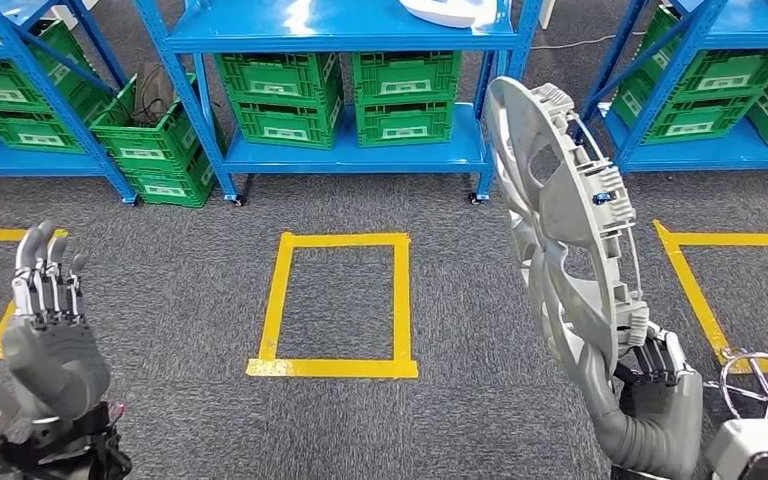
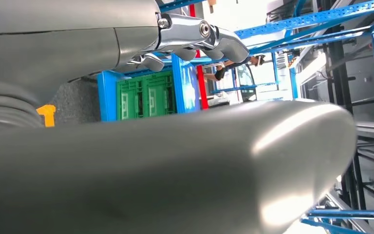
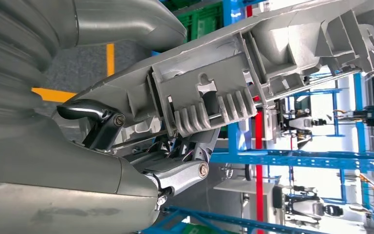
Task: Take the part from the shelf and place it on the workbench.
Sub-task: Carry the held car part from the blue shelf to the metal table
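Note:
The part is a large silver wheel cover (image 1: pixel 560 220) with ribbed clips along its rim, standing on edge in the head view at the right. My right hand (image 1: pixel 655 405) grips its lower rim from below. In the right wrist view the cover's grey ribbed underside (image 3: pixel 214 97) lies across my right hand (image 3: pixel 141 161), whose fingers (image 3: pixel 97 114) curl around it. My left hand (image 1: pixel 50 330) is raised at the lower left, fingers straight up and apart, holding nothing. The left wrist view has my left hand (image 2: pixel 165 161) close up, its fingers (image 2: pixel 195 36) extended.
Blue shelves (image 1: pixel 350 150) with green crates (image 1: pixel 280 100) stand ahead across the grey carpet. A yellow tape rectangle (image 1: pixel 335 305) marks the floor in the middle. More yellow tape (image 1: pixel 695 285) runs at the right. A white part (image 1: pixel 450 10) lies on the upper shelf.

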